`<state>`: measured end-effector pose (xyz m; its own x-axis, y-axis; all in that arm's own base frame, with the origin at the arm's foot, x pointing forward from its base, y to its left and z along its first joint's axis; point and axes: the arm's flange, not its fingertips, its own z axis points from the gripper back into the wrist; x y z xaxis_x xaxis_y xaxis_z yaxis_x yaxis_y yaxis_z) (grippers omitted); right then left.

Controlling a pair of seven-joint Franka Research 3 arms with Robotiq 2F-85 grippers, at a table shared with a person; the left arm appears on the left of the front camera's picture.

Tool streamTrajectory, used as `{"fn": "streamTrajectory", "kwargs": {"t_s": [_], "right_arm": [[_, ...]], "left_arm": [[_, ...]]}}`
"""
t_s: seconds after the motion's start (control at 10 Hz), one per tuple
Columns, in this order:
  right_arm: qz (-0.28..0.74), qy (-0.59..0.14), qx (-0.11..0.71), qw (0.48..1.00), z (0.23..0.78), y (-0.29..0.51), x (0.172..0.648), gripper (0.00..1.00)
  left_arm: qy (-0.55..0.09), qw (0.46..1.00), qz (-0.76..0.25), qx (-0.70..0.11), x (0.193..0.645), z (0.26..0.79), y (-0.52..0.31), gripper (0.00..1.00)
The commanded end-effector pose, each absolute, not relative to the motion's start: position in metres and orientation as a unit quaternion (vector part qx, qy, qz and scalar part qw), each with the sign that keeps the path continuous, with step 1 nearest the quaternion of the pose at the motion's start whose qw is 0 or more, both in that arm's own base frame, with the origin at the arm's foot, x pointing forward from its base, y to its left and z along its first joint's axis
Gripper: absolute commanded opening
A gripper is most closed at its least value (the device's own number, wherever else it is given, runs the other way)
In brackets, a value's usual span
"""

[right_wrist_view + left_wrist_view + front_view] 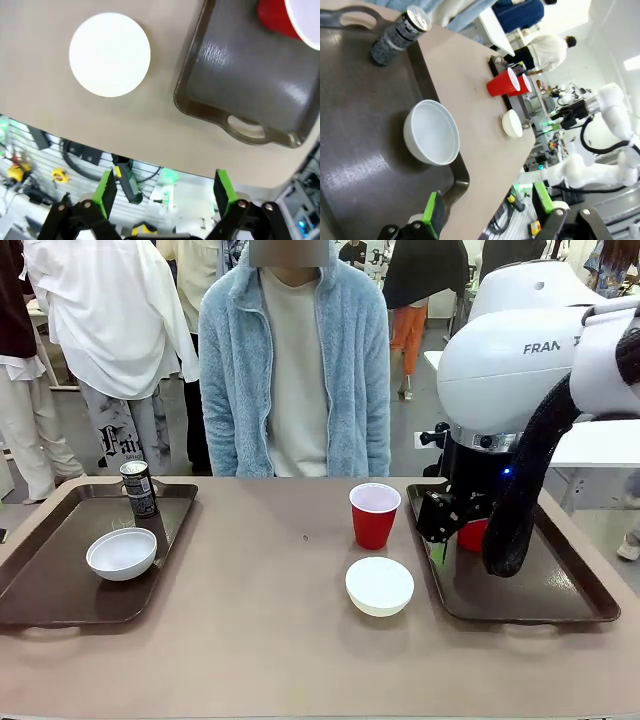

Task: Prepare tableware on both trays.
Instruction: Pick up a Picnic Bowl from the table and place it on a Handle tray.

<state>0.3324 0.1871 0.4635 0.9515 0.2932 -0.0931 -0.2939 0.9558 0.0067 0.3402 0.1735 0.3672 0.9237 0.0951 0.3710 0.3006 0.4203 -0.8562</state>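
The left tray [50,585] holds a dark can [139,489] and a white bowl [121,553]. A red cup [374,515] and a second white bowl [379,586] stand on the bare table between the trays. My right gripper [447,540] hangs open over the near-left part of the right tray [560,585], with another red cup [472,535] just behind it. The right wrist view has that bowl [109,54], the tray's corner [240,85] and the cup [285,17] beyond the open right gripper [164,192]. My left gripper [487,207] is open above the left tray's [355,150] edge, near its bowl [432,132] and can [400,30].
A person in a light blue fleece [295,370] stands at the table's far side, hands out of sight. The brown table top [260,630] lies bare in the middle and front. Other people stand farther back.
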Motion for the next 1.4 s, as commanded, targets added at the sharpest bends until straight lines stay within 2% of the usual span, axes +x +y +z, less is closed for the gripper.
{"fn": "streamTrajectory", "kwargs": {"t_s": [0.0,0.4,0.6,0.9,1.3], "right_arm": [[0.14,0.026,-0.006,0.99,0.473,0.175,0.319,1.0],[0.143,0.029,0.002,0.989,0.477,0.179,0.325,1.0],[0.156,-0.011,0.019,0.988,0.438,0.203,0.33,1.0],[0.139,-0.067,0.032,0.988,0.416,0.217,0.335,1.0],[0.13,-0.089,0.028,0.987,0.394,0.225,0.371,1.0]], "left_arm": [[-0.19,0.819,-0.062,-0.538,0.34,0.369,0.175,0.93],[-0.19,0.819,-0.062,-0.538,0.34,0.369,0.175,0.93],[-0.19,0.819,-0.062,-0.538,0.34,0.369,0.175,0.93],[-0.19,0.819,-0.062,-0.538,0.34,0.369,0.175,0.93],[-0.19,0.819,-0.062,-0.538,0.34,0.369,0.175,0.93]]}}
